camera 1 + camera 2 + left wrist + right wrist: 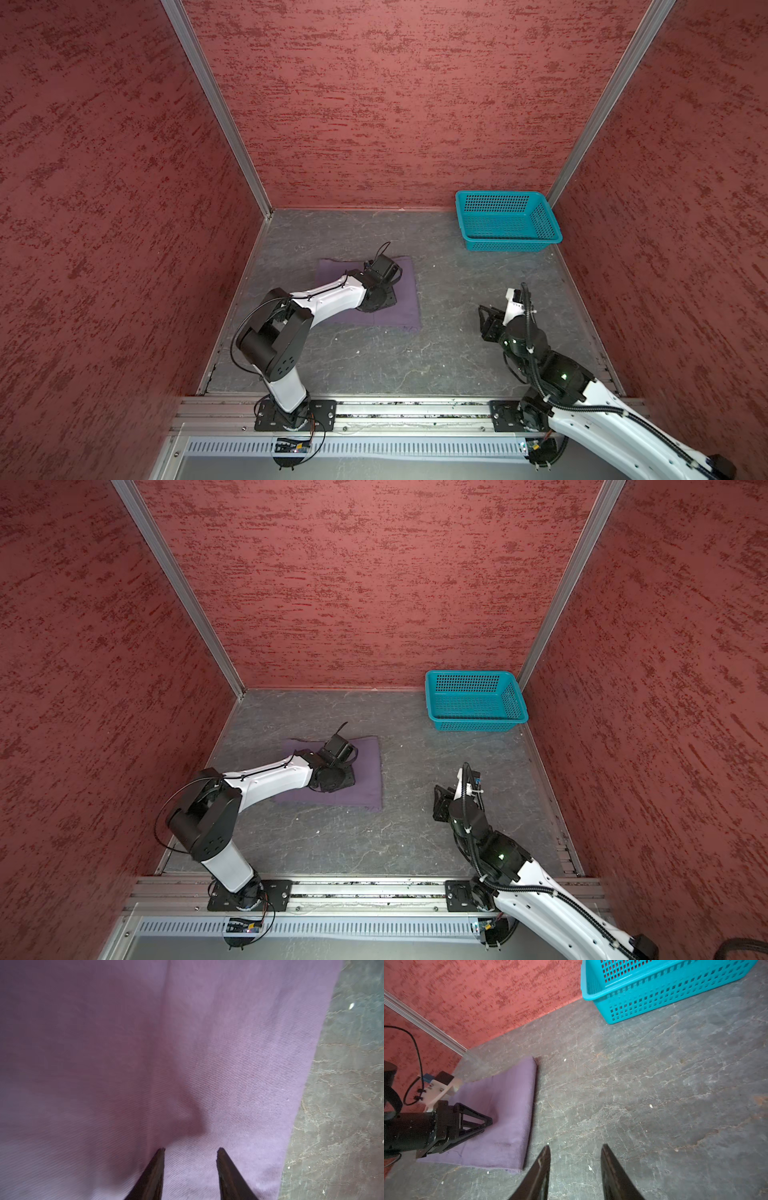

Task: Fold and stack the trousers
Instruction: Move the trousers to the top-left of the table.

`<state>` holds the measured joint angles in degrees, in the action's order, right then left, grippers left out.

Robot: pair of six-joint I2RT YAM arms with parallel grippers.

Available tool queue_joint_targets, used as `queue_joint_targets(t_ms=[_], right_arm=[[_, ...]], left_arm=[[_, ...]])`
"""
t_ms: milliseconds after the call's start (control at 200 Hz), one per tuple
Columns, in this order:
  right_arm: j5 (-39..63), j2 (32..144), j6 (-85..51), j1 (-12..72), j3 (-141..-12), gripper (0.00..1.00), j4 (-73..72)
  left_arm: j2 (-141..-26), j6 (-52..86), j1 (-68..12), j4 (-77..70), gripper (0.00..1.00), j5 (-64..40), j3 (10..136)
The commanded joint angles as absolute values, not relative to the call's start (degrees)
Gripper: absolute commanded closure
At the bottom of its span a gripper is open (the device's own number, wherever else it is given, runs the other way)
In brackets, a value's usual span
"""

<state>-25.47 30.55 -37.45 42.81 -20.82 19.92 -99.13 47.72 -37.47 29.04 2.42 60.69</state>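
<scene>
I judge the folding done: the trousers (405, 297) lie as a flat rectangle on the table (415, 365), left of the middle, my left gripper (191, 1149) touching them with jaws partly apart, my right gripper (575, 1146) half open and empty beside them, so only stacking is left.

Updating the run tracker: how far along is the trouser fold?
Done: the trousers lie on the table as a flat, compact rectangle with layered edges. In hand: the left gripper points down at the cloth, jaws apart, pinching nothing visible; the right gripper is open over bare table, off the cloth. Left: probably stacking; the teal basket looks empty.
</scene>
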Motion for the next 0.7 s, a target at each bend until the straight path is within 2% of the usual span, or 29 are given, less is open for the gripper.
queue_joint_targets(t_ms=[0, 160, 356, 566, 696], right_arm=[[-25.8, 33.5, -36.7, 42.8, -22.9, 0.63, 16.1], [-28.2, 36.3, -37.4, 42.8, -23.8, 0.64, 14.1], [-28.6, 38.2, -37.9, 42.8, -24.9, 0.69, 14.8], [-29.7, 39.6, -39.8, 42.8, -25.4, 0.69, 14.5], [-29.2, 41.9, -39.3, 42.7, -26.4, 0.69, 13.2]], left_arm=[[-102.5, 51.2, -39.2, 24.9, 0.57, -0.1, 59.4], [-105.1, 52.3, -38.2, 22.5, 0.57, -1.2, 57.8], [-103.5, 50.8, -32.1, 20.0, 0.57, -2.2, 53.9], [-100.1, 47.1, -24.3, 20.0, 0.56, -2.4, 52.6], [-97.7, 44.4, -22.3, 22.3, 0.56, -1.7, 55.1]])
